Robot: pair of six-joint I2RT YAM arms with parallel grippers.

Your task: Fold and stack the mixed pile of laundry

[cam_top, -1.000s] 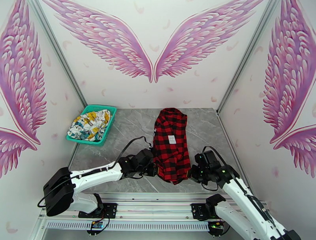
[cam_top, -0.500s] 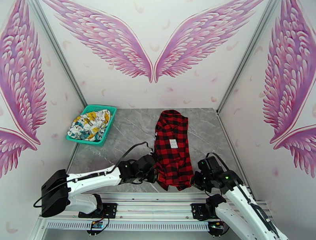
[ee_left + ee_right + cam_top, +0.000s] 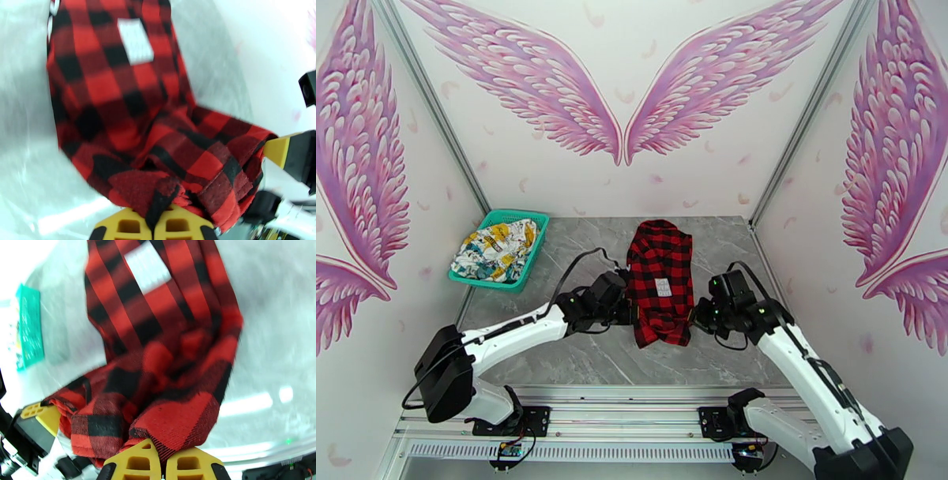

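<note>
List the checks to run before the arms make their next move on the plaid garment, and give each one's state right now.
1. Left gripper shut on a near corner of the plaid garment: ok.
2. Right gripper shut on the other near corner: ok.
3. Held edge smooth between the two grips: not ok, the cloth bunches and sags there.
4. Far part of the garment lying flat on the table: ok.
5. White printed garment out of the way, in the teal basket: ok.
6. Layers underneath the lifted end free of wrinkles: cannot tell, hidden.
</note>
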